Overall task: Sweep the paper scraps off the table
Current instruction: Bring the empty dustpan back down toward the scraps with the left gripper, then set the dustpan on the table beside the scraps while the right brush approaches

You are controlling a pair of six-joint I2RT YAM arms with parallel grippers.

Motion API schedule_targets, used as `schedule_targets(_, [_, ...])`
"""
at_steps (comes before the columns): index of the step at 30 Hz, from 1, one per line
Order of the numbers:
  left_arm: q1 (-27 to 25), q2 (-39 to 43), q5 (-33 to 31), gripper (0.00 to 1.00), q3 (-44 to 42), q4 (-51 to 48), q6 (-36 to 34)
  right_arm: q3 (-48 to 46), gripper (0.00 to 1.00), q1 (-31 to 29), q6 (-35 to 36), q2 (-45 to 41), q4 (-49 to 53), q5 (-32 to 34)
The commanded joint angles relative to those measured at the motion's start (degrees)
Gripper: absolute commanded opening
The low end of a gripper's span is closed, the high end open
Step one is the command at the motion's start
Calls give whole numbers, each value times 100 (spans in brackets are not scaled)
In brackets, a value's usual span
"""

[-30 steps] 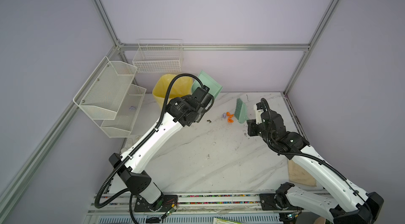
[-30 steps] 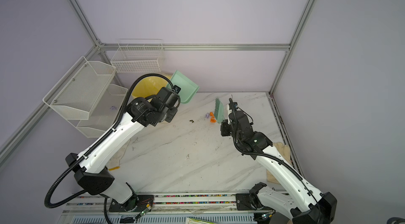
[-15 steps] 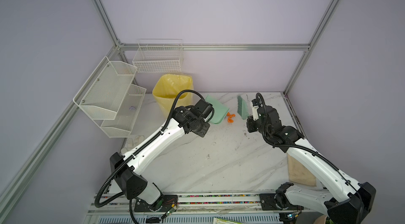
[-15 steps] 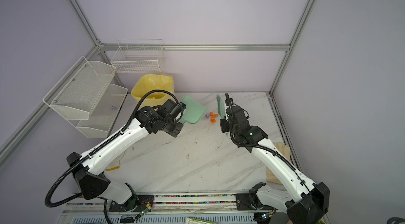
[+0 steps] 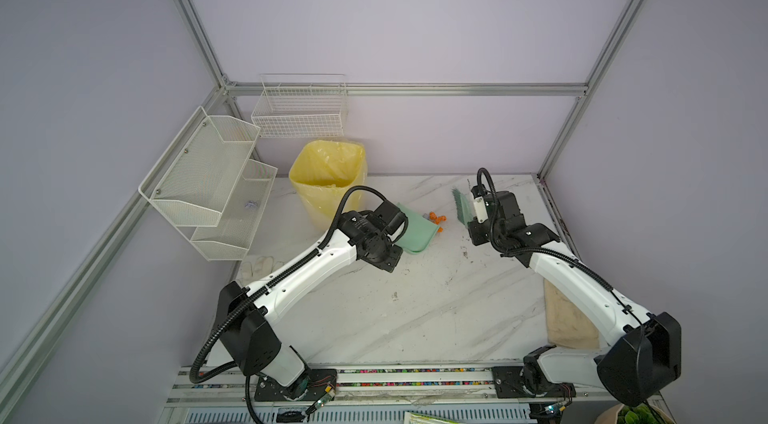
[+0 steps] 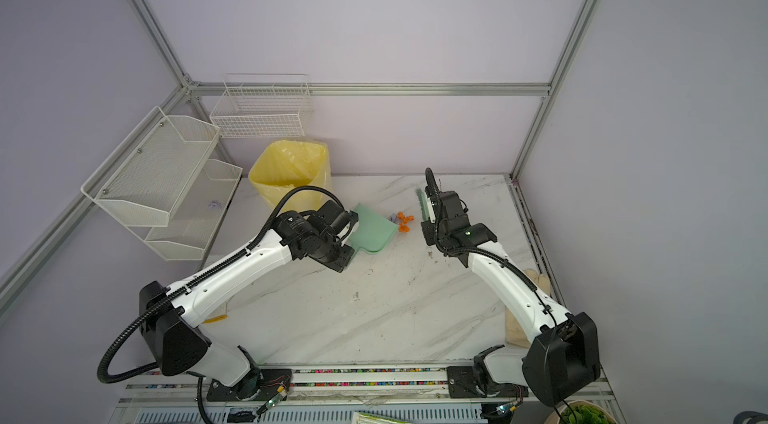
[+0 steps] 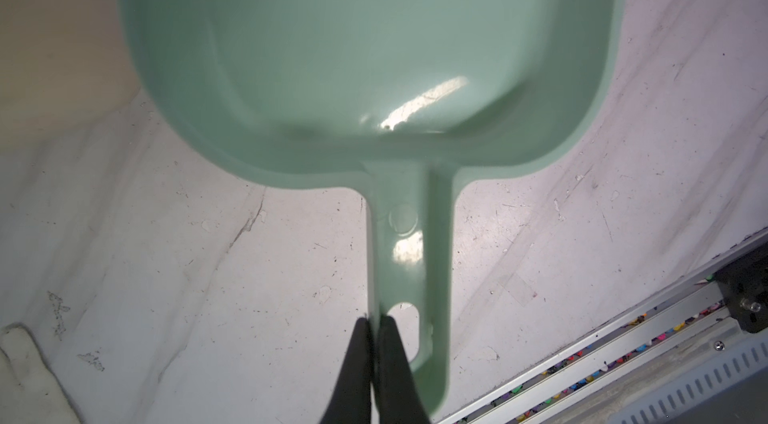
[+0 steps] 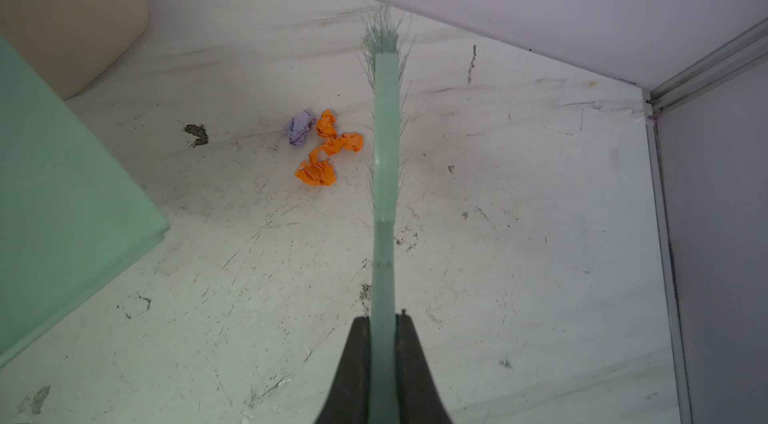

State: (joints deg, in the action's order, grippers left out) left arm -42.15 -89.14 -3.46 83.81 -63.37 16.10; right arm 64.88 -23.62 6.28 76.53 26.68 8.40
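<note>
Several paper scraps (image 5: 437, 219), orange and lilac, are pictured in both top views clustered on the table (image 5: 415, 310) toward its far edge, between the green dustpan (image 5: 417, 231) and the green brush (image 5: 460, 204). A yellow-lined bin (image 5: 328, 177) is seen just behind the pan. In the left wrist view, the left gripper (image 7: 372, 323) is shown with its jaws pinching the edge of the dustpan's handle. In the right wrist view, the right gripper (image 8: 382, 320) is seen clamped on the brush handle, with the bristles just beside the scraps, which lie apart from the pan's lip.
</note>
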Motion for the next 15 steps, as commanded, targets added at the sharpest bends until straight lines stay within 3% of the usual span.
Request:
schedule_targets(1, [-4,-117,280,0,-260,319,118,276,0,88,345,165,-31,-37])
schedule_targets(7, [2,-324,289,0,-437,512,39,673,0,119,829,607,-39,-242])
schedule_targets(15, [54,-867,368,0,-437,686,-7,1098,0,114,940,1315,-69,-157])
